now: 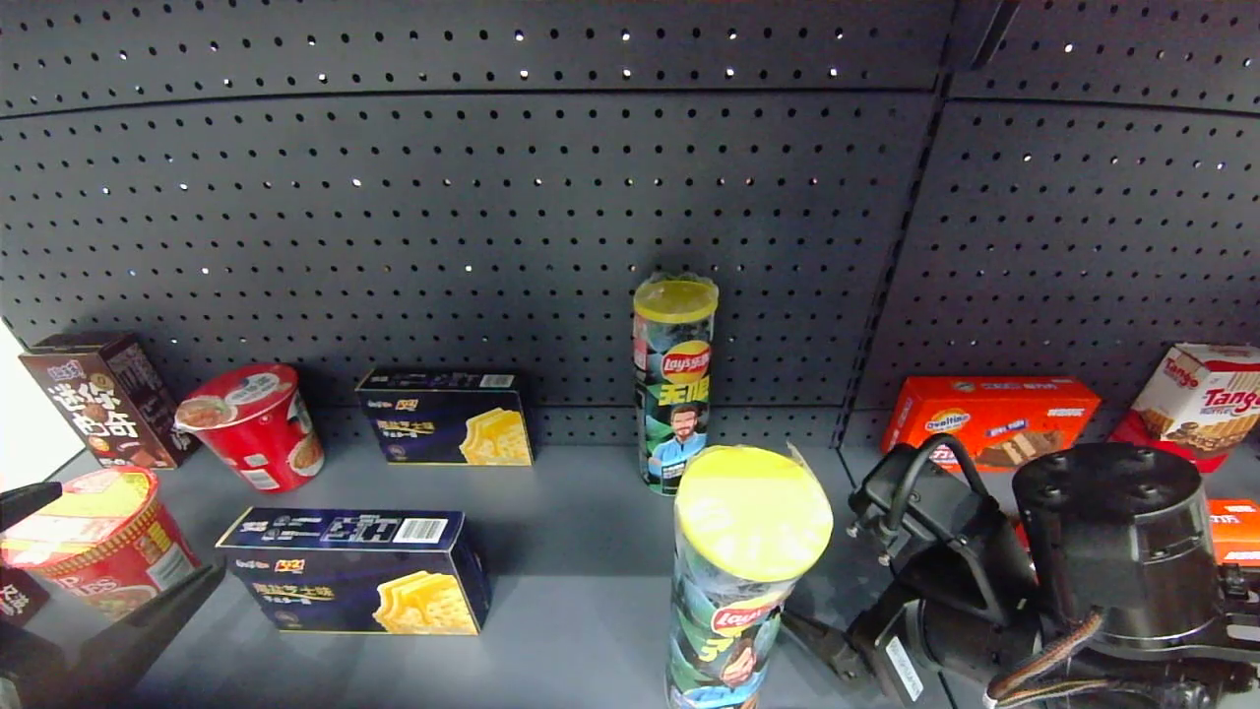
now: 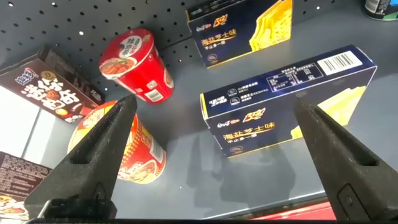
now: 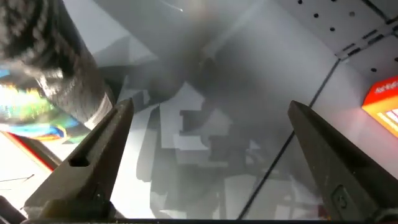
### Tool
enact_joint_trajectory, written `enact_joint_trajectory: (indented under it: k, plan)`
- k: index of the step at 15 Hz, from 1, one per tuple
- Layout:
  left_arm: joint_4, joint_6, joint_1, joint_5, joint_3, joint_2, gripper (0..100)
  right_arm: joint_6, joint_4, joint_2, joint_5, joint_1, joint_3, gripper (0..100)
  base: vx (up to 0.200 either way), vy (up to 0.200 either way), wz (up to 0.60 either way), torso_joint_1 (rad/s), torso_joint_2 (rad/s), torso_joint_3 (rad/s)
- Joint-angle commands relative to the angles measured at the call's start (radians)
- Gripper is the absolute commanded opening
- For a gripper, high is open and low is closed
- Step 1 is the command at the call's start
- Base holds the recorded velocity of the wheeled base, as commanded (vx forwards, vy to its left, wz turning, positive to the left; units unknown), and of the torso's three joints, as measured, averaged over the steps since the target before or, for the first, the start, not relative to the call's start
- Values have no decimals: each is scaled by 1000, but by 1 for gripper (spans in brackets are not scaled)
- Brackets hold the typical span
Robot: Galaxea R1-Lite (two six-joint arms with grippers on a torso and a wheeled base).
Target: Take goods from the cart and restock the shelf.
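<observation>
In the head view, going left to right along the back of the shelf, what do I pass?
brown cardboard box, red noodle cup, dark blue cracker box, tall yellow-lidded chip can, orange carton, white-and-red wafer box

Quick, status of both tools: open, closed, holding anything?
Left tool: open, holding nothing.
Right tool: open, holding nothing.

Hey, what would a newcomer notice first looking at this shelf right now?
Probably the tall chip can with its yellow lid, upright at the front of the shelf, with a second chip can upright behind it near the pegboard. Then the red noodle cup at the back left.
</observation>
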Motion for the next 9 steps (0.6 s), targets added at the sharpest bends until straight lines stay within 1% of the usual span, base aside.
enact_joint_trajectory:
  k: [1,7,9]
  plan:
    - [0,0,-1,1,-1,2,100,-1,-6,22,1,3,-5,100,0,0,0,0,0,0]
    - [-2,-1,1,1,21,-2,100,-1,-12,16,29,26,1,100,0,0,0,0,0,0]
    - [-3,-23,-1,0,21,-2,100,-1,-12,19,29,33,-1,100,0,0,0,0,0,0]
